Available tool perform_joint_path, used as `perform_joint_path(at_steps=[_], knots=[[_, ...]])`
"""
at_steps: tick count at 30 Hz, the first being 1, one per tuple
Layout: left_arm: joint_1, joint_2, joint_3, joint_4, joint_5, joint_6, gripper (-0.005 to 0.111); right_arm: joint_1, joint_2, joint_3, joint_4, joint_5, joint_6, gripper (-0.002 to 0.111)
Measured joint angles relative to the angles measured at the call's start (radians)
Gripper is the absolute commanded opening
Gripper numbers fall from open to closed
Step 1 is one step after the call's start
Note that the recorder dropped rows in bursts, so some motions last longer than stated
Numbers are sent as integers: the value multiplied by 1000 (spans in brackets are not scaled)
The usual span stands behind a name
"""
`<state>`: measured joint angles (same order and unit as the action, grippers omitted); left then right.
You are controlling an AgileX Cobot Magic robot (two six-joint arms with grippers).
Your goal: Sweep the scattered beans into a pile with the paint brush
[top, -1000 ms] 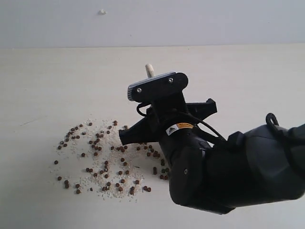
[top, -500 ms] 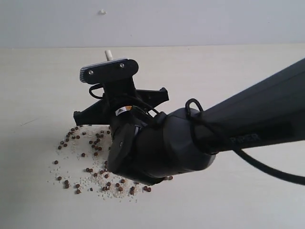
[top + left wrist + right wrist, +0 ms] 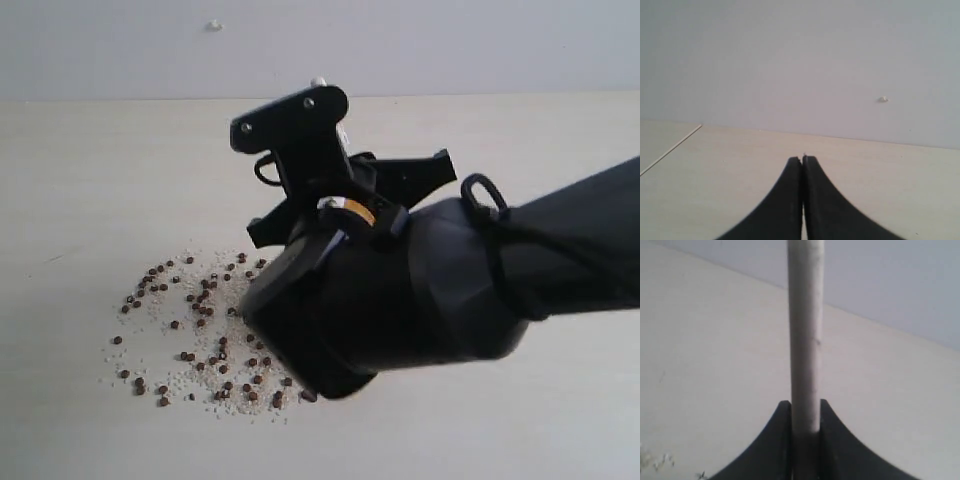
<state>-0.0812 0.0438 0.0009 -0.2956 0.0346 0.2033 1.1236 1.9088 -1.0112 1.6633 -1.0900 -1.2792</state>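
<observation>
The right gripper (image 3: 805, 410) pinches the pale wooden handle of the flat paint brush (image 3: 805, 335) between its black fingers. In the exterior view only the handle's tip shows above the wrist, near the far edge of the pale wooden worktop (image 3: 90, 180). The left gripper (image 3: 802, 161) hangs idle facing the grey wall (image 3: 790, 60), its fingers pressed together on nothing.

The small round reddish-brown beans (image 3: 200, 322), mixed with fine white grains (image 3: 165, 300), lie in a loose, wide scatter well short of the far edge, to the left of the right arm. No heap has formed.

The ferrule and bristles are hidden behind the arm, so I cannot tell whether they touch the surface; they are probably close to the scatter's right fringe.

To sweep well, set the bristles down just outside the outermost beans. Keep the brush face square to the stroke and press only lightly, since round beans will likely roll or flick away. Draw short strokes inward toward the scatter's middle, working round from each side.
</observation>
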Motion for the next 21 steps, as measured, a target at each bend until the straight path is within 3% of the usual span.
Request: perform_joint_path(at_steps=[6, 21], knots=[[0, 0, 0, 0, 2, 0, 0, 103, 0, 94, 50, 47, 108, 0], [0, 0, 0, 0, 70, 0, 0, 106, 77, 27, -58, 106, 455, 0]])
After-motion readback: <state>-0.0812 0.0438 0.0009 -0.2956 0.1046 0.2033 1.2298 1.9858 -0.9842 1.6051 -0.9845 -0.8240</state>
